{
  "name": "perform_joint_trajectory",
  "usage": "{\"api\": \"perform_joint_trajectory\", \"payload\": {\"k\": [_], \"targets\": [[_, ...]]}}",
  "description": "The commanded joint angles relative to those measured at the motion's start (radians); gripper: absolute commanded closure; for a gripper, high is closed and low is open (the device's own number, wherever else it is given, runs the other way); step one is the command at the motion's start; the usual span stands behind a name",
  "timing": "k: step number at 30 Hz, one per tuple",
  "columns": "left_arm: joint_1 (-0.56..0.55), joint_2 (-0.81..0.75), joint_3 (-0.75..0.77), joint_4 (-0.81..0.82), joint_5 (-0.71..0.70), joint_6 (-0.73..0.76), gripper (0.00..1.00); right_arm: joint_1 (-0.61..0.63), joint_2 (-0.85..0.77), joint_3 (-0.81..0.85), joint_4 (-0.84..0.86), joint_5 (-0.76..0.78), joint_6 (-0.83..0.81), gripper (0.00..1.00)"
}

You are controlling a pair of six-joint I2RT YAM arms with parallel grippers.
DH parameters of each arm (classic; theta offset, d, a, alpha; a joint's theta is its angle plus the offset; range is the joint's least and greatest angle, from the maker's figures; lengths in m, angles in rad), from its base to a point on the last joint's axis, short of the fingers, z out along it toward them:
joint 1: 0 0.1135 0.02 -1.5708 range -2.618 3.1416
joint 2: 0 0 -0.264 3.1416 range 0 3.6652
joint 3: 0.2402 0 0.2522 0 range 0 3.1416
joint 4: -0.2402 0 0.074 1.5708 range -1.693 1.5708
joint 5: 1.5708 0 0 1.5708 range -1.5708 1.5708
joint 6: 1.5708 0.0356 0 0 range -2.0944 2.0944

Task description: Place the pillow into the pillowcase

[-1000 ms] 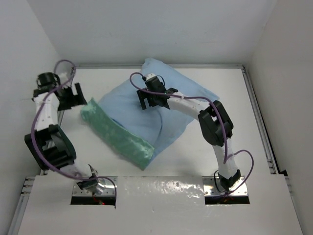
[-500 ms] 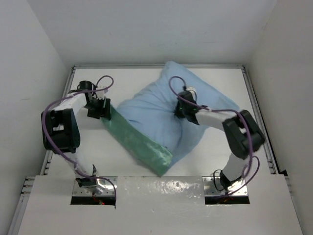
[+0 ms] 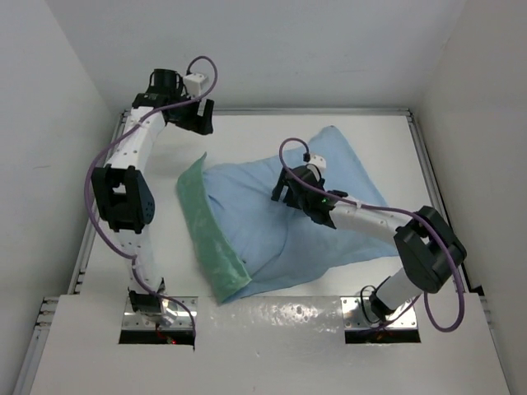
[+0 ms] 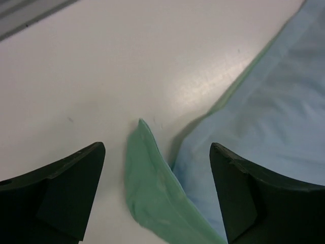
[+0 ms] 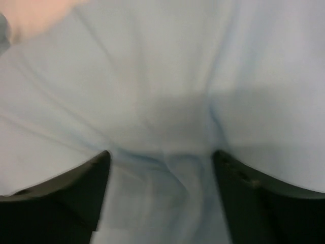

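Over on the white table (image 3: pixel 387 140), the light-blue fabric pillowcase (image 3: pixel 272 226) lies spread at an angle across the middle. It looks flat, not plump! A mint-green band (image 3: pixel 206 234) is turned back along its left edge. No bare pillow shows in any view, and by my reading there is none inside the fabric either.

Right gripper (image 3: pixel 284 188) is low on the blue face near the centre. From its wrist view the right gripper (image 5: pixel 161 152) has its jaws spread, creased blue cloth filling the gap, and nothing looks pinched.

Left gripper (image 3: pixel 199 122) is up toward the far left, just beyond the case's green corner in the top view. Its wrist camera shows the left gripper (image 4: pixel 157 147) with jaws wide and empty, hanging above the green corner (image 4: pixel 147 178).

So the stuffing appears not yet begun. Left to do, I'd say: settle the case and put the pillow in.
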Motion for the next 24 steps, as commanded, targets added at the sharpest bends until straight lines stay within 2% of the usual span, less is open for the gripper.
{"api": "perform_joint_trajectory", "payload": {"k": [1, 3, 4, 5, 6, 8, 10, 15, 17, 18, 19, 22, 23, 24], "targets": [[0.005, -0.154, 0.003, -0.255, -0.001, 0.051, 0.16, -0.005, -0.043, 0.121, -0.103, 0.158, -0.006, 0.11], [0.003, -0.202, -0.081, -0.351, -0.055, 0.049, 0.14, -0.005, -0.072, 0.122, -0.102, 0.202, -0.061, 0.02], [0.001, -0.258, -0.131, -0.361, -0.101, 0.034, 0.13, -0.006, -0.088, 0.118, -0.086, 0.205, -0.095, 0.01], [0.001, -0.288, -0.261, -0.36, -0.115, 0.028, 0.13, -0.005, -0.108, 0.112, -0.073, 0.19, -0.135, 0.01], [-0.002, -0.315, -0.329, -0.334, -0.121, 0.021, 0.12, -0.006, -0.114, 0.11, -0.054, 0.167, -0.197, 0.01], [-0.023, -0.386, -0.488, -0.295, -0.051, 0.03, 0.11, 0.003, -0.115, 0.116, -0.053, 0.127, -0.27, 0.01], [-0.06, -0.428, -0.568, -0.225, 0.065, 0.046, 0.09, 0.023, -0.108, 0.124, -0.06, 0.133, -0.307, 0.01], [-0.103, -0.457, -0.566, -0.13, 0.128, 0.031, 0.06, 0.043, -0.112, 0.125, -0.112, 0.156, -0.357, 0.01], [-0.107, -0.451, -0.595, -0.107, 0.113, 0.014, 0.05, 0.061, -0.117, 0.107, -0.115, 0.153, -0.391, 0.01], [-0.112, -0.428, -0.607, -0.103, 0.063, 0.0, 0.06, 0.069, -0.117, 0.102, -0.115, 0.156, -0.402, 0.01], [-0.114, -0.413, -0.634, -0.103, 0.032, -0.008, 0.07, 0.084, -0.117, 0.096, -0.115, 0.157, -0.413, 0.01], [-0.111, -0.374, -0.706, -0.073, -0.097, 0.007, 0.24, 0.103, -0.097, 0.107, -0.099, 0.144, -0.453, 0.01], [-0.109, -0.377, -0.725, -0.035, -0.129, 0.017, 0.34, 0.104, -0.085, 0.116, -0.076, 0.133, -0.472, 0.01], [-0.108, -0.383, -0.737, -0.025, -0.181, 0.038, 0.38, 0.104, -0.067, 0.131, -0.076, 0.133, -0.489, 0.01]]}}
